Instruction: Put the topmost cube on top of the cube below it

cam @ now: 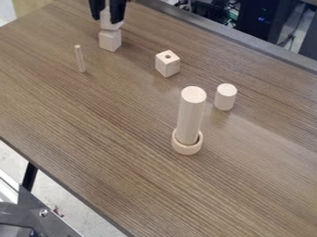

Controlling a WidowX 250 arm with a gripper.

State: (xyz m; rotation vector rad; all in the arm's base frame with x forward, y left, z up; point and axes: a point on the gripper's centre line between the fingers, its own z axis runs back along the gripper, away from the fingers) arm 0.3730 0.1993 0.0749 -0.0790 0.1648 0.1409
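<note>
At the top left of the camera view, the gripper [108, 17] points down with its two black fingers on either side of a pale wooden cube, shut on it. This upper cube [110, 26] is directly above another wooden cube [110, 40] that rests on the table. The upper one looks slightly turned against the lower one, and its underside is at or very near the lower cube's top; I cannot tell if they touch. The fingers hide part of the upper cube.
On the brown table [93, 120] are a thin upright peg [80, 59], a block with a hole [168, 64], a short cylinder [225, 97] and a tall cylinder [191, 115] standing in a ring [187, 148]. The table's far edge runs behind them.
</note>
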